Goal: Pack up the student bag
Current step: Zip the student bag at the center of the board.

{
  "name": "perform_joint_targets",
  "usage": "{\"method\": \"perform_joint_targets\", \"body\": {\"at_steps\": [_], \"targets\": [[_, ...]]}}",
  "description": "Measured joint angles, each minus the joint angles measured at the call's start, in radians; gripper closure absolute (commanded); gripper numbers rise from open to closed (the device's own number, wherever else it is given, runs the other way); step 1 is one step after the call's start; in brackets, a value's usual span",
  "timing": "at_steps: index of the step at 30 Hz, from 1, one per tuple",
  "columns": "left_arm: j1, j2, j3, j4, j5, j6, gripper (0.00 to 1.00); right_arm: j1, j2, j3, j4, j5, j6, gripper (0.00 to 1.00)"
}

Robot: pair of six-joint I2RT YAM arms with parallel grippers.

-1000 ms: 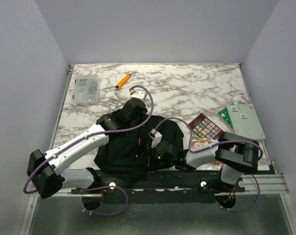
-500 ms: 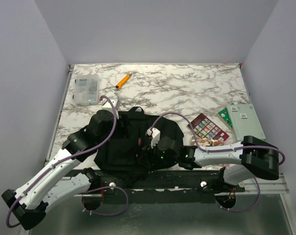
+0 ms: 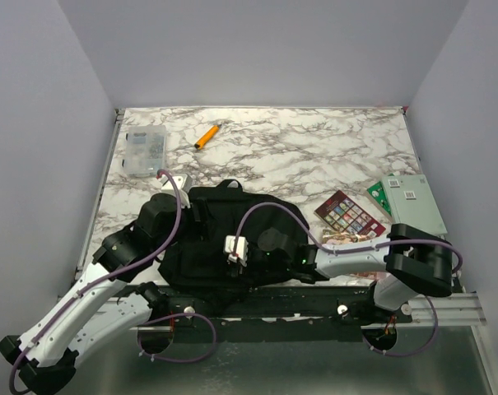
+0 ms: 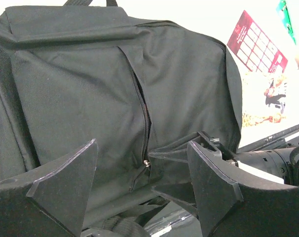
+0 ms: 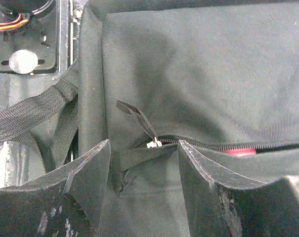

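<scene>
The student bag (image 3: 214, 229) lies flat on the tabletop (image 3: 314, 148), hard against the near edge, with both arms bent in over it. From where I stand this looks like the zip-closing step. The front pocket's zip (image 4: 147, 123) is parted only a little, and something red (image 5: 240, 150) shows through the slit. I cannot tell what it is.

The right tool (image 5: 144, 143) stands wide and holds nothing. The zip pull (image 5: 151, 143) sits just ahead of it, in line with the gap between its fingers. The left tool (image 4: 142, 145) is spread wide too and grips nothing. The bag's front panel is ahead of it and the zip slider just beyond its tips.

I'd say the next move calls for the right tool to close on that small tab. The left tool would pin the fabric so the bag doesn't drag along.

Room is tight on the near side of both tools, where a strap (image 5: 30, 116) trails over the arms' base plate (image 5: 25, 44). Beyond the tools the tabletop is open marble. Far ahead of the left tool lie a clear box (image 3: 144, 151) and an orange pen (image 3: 206, 136). A colourful booklet (image 3: 347, 214) and a green card (image 3: 409, 202) lie close together, off past the bag's right side.
</scene>
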Motion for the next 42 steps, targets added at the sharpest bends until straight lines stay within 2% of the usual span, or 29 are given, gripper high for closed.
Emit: {"method": "perform_joint_targets", "body": {"at_steps": [4, 12, 17, 20, 22, 24, 25, 26, 30, 35, 42], "targets": [[0.003, -0.016, -0.016, -0.007, 0.010, -0.005, 0.24, 0.000, 0.041, 0.040, 0.004, -0.038, -0.098, 0.41], [0.005, -0.021, -0.036, -0.013, 0.020, -0.014, 0.24, 0.001, 0.085, 0.090, 0.004, -0.066, -0.193, 0.42], [0.010, -0.026, -0.038, -0.014, 0.020, -0.014, 0.23, 0.002, 0.126, 0.125, -0.011, -0.078, -0.230, 0.47], [0.012, -0.033, -0.038, -0.014, 0.020, -0.014, 0.22, 0.005, 0.149, 0.127, -0.010, -0.077, -0.241, 0.59], [0.016, -0.040, -0.039, -0.014, 0.019, -0.015, 0.21, 0.008, 0.164, 0.127, -0.005, -0.071, -0.247, 0.75], [0.018, -0.053, -0.043, -0.014, 0.019, -0.017, 0.21, 0.008, 0.175, 0.127, 0.010, -0.047, -0.246, 0.86], [0.019, -0.061, -0.045, -0.014, 0.019, -0.018, 0.21, 0.008, 0.178, 0.127, 0.022, -0.029, -0.236, 0.99], [0.019, -0.067, -0.047, -0.014, 0.019, -0.019, 0.21, 0.008, 0.179, 0.127, 0.033, -0.014, -0.226, 0.99], [0.023, -0.103, -0.062, -0.013, 0.018, -0.034, 0.21, 0.008, 0.171, 0.119, 0.085, 0.049, -0.120, 0.99], [0.025, -0.142, -0.121, -0.005, 0.019, -0.057, 0.22, 0.006, 0.137, 0.103, 0.122, 0.145, 0.092, 0.99], [0.029, -0.154, -0.235, 0.069, 0.115, -0.106, 0.32, -0.038, 0.131, 0.119, 0.108, 0.192, 0.409, 1.00]]}}
